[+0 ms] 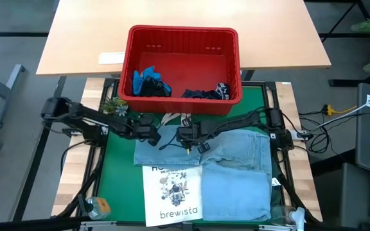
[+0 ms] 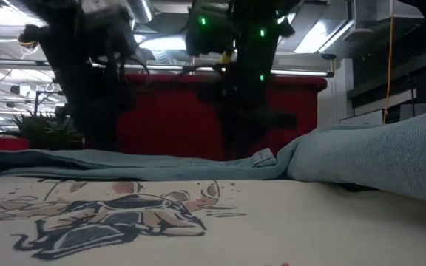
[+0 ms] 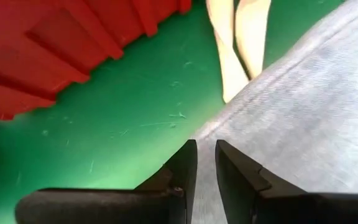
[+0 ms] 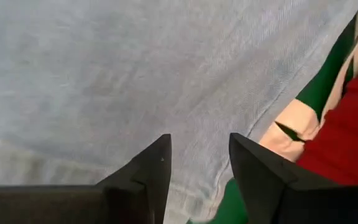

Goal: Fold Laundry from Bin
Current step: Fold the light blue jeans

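The denim jeans lie spread on the green mat (image 1: 117, 173), just in front of the red bin (image 1: 184, 40), which holds a blue garment (image 1: 148, 80) and a dark one (image 1: 207, 93). A printed tote bag (image 1: 172, 192) lies partly under the jeans. The left gripper (image 3: 205, 163), its fingers narrowly apart, sits at the jeans' edge, possibly pinching it. The right gripper (image 4: 199, 163), fingers apart, hangs over the cloth.
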{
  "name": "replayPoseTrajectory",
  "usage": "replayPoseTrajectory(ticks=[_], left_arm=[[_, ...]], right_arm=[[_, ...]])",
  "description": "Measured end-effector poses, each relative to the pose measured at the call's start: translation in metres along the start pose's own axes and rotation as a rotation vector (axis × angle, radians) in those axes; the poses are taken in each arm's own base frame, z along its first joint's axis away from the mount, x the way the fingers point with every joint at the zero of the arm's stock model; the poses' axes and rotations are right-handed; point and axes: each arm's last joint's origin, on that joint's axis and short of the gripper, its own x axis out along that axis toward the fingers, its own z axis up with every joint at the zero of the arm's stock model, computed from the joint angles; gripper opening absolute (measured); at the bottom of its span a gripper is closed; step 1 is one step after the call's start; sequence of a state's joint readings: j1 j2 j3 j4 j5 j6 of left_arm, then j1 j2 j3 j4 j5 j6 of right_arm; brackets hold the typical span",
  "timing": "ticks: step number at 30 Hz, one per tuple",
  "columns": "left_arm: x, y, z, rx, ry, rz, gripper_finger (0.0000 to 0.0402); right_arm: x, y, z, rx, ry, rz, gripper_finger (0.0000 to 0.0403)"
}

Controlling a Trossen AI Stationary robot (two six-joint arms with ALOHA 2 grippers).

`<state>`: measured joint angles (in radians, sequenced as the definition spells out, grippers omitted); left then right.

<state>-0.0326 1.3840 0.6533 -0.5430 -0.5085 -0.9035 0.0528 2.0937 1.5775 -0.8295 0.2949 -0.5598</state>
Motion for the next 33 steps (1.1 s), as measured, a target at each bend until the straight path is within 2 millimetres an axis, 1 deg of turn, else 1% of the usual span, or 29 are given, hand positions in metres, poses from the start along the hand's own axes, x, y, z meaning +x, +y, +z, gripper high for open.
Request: replayPoseTrajectory(ticks=[3,6,10,15,20,23,26,29,33], left_arm=[[-0.015,0.008,0.002,-0.015,0.028,-0.06,0.0055],[-0.027,0.01,0.003,-0.03,0.058,-0.15,0.0055],[-0.037,0.005,-0.002,-0.007,0.101,-0.254,0.0055],[-0.041,-0.006,-0.016,0.027,0.136,-0.28,0.0055],[-0.037,-0.018,-0.035,0.069,0.168,-0.243,0.0055],[-0.031,-0.026,-0.046,0.102,0.19,-0.206,0.0055],[-0.021,-0.032,-0.056,0.147,0.209,-0.161,0.0055],[-0.012,-0.036,-0.064,0.181,0.226,-0.112,0.0055],[-0.008,-0.036,-0.067,0.207,0.24,-0.069,0.0055]], right_arm=[[-0.011,0.001,0.006,-0.018,-0.003,0.005,0.0161],[-0.018,0.005,0.013,-0.032,-0.028,-0.006,0.0161],[-0.022,0.018,0.023,-0.058,-0.054,-0.01,0.0161],[-0.021,0.037,0.036,-0.096,-0.089,-0.017,0.0161],[-0.017,0.051,0.05,-0.116,-0.14,-0.033,0.0161],[-0.008,0.059,0.056,-0.13,-0.146,-0.033,0.0161],[0.003,0.065,0.058,-0.143,-0.129,-0.013,0.0161],[0.008,0.066,0.059,-0.146,-0.121,-0.011,0.0161],[0.01,0.067,0.06,-0.147,-0.122,-0.012,0.0161]])
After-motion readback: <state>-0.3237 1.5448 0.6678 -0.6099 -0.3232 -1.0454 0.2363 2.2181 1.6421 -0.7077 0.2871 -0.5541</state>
